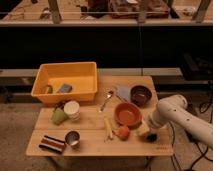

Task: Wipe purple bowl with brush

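Purple bowl (140,94) stands upright on the desk (90,120), toward its far right part. It is beyond the claw (150,135) and a little to its left, apart from it. The claw hangs low over the near right part of the desk, at the end of the white arm (172,111) that reaches in from the right. Whether the claw is apart, together or clamped on something, I cannot tell.

The brush (143,129) shows only as a pale cream piece just left of the claw, and whether it is gripped I cannot tell. The orange bowl (128,115) lies between the claw and the purple bowl, near the claw on its far left side. A small orange thing (122,132) lies left of the claw, with a yellow stick (107,127) farther left.

A spoon (106,100) lies well beyond and left of the claw. Far to the left stand a white cup (72,109), a green cup (59,116) and a metal cup (73,138). The yellow bin (70,67) is at the far left, well apart from the claw.
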Tool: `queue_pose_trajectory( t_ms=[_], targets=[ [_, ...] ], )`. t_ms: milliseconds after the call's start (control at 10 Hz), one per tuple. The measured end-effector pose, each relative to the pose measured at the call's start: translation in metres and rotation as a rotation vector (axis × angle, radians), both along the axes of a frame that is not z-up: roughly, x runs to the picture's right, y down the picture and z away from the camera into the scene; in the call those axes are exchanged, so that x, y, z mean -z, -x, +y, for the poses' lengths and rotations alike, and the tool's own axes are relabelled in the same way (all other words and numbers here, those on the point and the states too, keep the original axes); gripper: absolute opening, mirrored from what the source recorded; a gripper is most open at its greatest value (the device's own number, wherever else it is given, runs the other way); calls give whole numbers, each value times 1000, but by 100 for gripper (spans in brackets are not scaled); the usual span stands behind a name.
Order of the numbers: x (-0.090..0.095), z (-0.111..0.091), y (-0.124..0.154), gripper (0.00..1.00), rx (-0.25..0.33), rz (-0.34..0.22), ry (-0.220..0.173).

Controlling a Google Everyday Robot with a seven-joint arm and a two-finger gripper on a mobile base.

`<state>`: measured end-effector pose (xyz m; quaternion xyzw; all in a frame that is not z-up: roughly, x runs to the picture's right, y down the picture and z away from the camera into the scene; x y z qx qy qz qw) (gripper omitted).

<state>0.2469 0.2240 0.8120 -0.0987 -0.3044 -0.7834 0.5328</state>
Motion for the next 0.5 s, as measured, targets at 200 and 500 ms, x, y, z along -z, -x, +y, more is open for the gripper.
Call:
queue_pose_trajectory(
  t_ms=[200, 500],
  targets=[
    [-4, 5, 3, 45, 19, -1, 29],
    [-11, 14, 3, 18, 58, 47, 116]
  ],
)
